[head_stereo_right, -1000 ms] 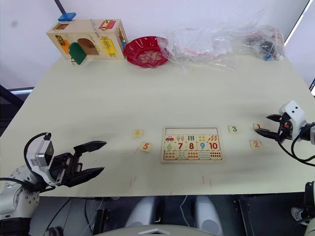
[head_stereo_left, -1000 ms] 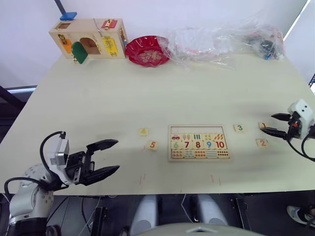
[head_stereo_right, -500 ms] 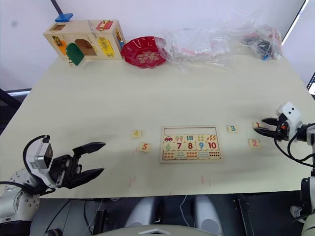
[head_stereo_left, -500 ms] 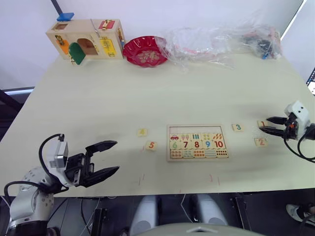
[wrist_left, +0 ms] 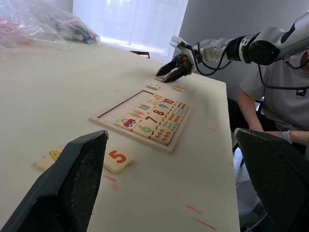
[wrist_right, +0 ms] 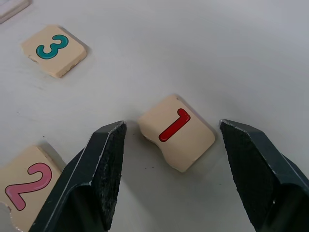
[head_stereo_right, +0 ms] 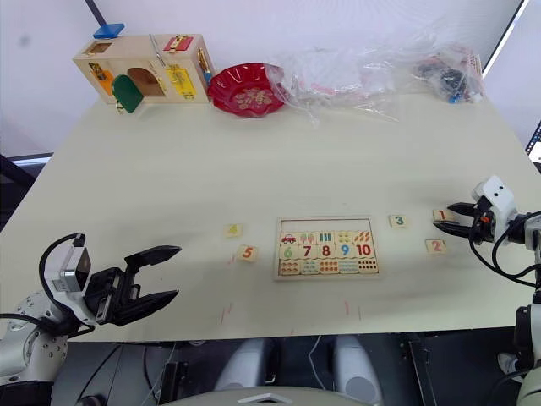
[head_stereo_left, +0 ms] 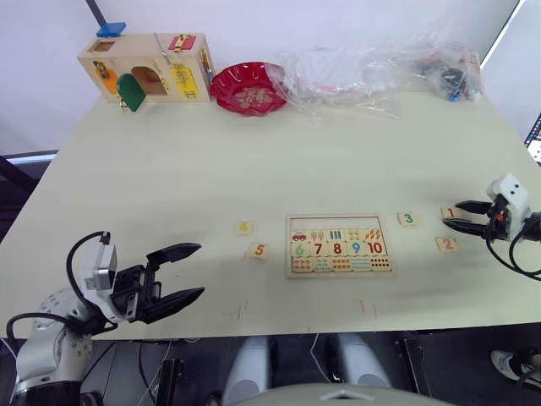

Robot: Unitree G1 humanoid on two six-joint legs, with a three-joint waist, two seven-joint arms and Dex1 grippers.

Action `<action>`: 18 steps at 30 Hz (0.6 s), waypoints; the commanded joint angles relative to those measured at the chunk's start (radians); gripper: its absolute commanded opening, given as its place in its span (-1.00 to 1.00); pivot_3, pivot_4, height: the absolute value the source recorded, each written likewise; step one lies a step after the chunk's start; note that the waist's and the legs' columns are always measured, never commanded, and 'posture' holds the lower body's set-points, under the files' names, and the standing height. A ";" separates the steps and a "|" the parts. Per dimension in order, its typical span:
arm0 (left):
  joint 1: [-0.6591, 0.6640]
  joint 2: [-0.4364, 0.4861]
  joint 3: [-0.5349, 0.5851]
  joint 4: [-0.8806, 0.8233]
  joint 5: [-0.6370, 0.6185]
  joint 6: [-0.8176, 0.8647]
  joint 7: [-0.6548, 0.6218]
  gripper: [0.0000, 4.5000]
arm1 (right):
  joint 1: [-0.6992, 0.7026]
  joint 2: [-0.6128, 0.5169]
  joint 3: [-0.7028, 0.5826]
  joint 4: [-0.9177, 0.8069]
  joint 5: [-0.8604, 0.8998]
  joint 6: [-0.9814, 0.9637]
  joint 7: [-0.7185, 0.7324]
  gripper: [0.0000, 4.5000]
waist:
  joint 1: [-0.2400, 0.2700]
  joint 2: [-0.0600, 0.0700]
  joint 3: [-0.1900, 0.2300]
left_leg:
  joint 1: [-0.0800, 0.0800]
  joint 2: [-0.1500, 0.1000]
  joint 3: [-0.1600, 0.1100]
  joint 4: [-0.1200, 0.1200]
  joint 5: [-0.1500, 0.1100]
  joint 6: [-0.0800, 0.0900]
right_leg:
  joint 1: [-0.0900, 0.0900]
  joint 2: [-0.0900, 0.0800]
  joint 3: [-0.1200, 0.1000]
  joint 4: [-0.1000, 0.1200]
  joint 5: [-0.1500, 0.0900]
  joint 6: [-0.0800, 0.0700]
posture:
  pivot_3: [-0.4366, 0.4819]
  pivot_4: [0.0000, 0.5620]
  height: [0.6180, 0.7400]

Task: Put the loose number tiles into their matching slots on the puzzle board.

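— Right gripper [wrist_right: 169, 140]?
— Down at the table [head_stereo_left: 254, 161], jaws partly open, one finger on either side of the 1 tile [wrist_right: 176, 131]. No contact with the tile on either side; nothing held.

— And the tile itself?
— Flat on the table, red digit up, near the right edge. Beside it, the 3 tile [wrist_right: 53, 51] with its teal digit and the 2 tile [wrist_right: 26, 185] with its pink one, both apart from the fingers.

— Puzzle board [head_stereo_left: 341, 245]?
— Middle of the near half of the table. Top row of slots [head_stereo_left: 338, 222] bare, and below it the counting pictures, then 6 to 10, then dots.

— Other loose tiles?
— Left of the board: the 5 tile [head_stereo_left: 259, 250] just beside it, the 4 tile [head_stereo_left: 243, 227] a little farther back and to the left.

— Left gripper [head_stereo_left: 188, 272]?
— Hanging over the near left corner of the table, well apart from every tile. Jaws wide open, empty.

— Back of the table?
— Wooden latch box [head_stereo_left: 148, 66] with coloured doors at the far left, red bowl [head_stereo_left: 247, 87] next to it, clear plastic bags [head_stereo_left: 380, 72] along the far right.

— Anyone around?
— A person [wrist_left: 280, 96] in a grey shirt, seated past the table's end, seen from the left wrist.
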 commanded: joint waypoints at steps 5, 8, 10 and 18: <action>0.006 0.005 0.017 -0.026 -0.008 -0.011 -0.001 1.00 | 0.014 -0.001 0.004 -0.038 0.000 0.026 0.051 0.43 | 0.000 0.000 0.000 | 0.000 0.000 0.000 0.000 0.000 0.000 | 0.000 0.000 0.000 0.000 0.000 0.000 | -0.05 -0.47 1.00; 0.006 0.002 0.015 -0.030 -0.008 -0.011 0.002 1.00 | 0.013 0.000 0.004 -0.037 -0.005 0.026 0.044 0.43 | 0.000 0.000 0.000 | 0.000 0.000 0.000 0.000 0.000 0.000 | 0.000 0.000 0.000 0.000 0.000 0.000 | -0.05 -0.47 1.00; 0.008 0.002 0.014 -0.033 -0.008 -0.010 0.004 1.00 | 0.012 -0.001 0.006 -0.036 -0.009 0.022 0.041 0.43 | 0.000 0.000 0.000 | 0.000 0.000 0.000 0.000 0.000 0.000 | 0.000 0.000 0.000 0.000 0.000 0.000 | -0.05 -0.47 1.00; 0.014 -0.001 0.011 -0.052 -0.010 -0.004 0.019 1.00 | 0.020 -0.007 0.011 -0.040 -0.025 0.007 0.040 0.20 | 0.000 0.000 0.000 | 0.000 0.000 0.000 0.000 0.000 0.000 | 0.000 0.000 0.000 0.000 0.000 0.000 | -0.05 -0.47 1.00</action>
